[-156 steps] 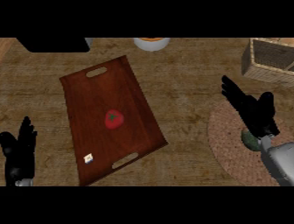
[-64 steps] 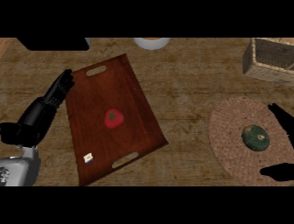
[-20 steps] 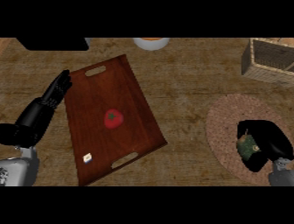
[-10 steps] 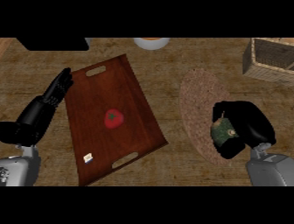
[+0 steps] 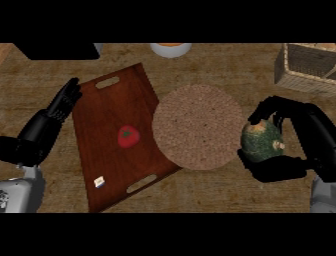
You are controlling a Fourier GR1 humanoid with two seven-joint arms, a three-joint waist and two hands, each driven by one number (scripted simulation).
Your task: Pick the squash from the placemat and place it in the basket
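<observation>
Squash (image 5: 262, 141): clasped in curled right hand (image 5: 320, 147), at placemat's (image 5: 198, 125) right edge. Basket (image 5: 315, 67): well apart, beyond. Advice: squash is to be kept level and raised above the rim before lowering. Left hand (image 5: 49, 117): open, idle beside tray (image 5: 138, 165).

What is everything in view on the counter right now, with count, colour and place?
squash: 1, dark green, right of the placemat, in the right robot hand
placemat: 1, brown woven, centre, its left edge over the tray's rim
basket: 1, tan wicker, far right
tray: 1, red-brown wood, left of centre
red fruit: 1, red with a green top, middle of the tray
small tag: 1, white, near end of the tray
black block: 1, far left, partly cut off
bowl: 1, white, far centre, partly cut off
left robot hand: 1, black, fingers straight, beside the tray's left edge
right robot hand: 1, black, curled round the squash
</observation>
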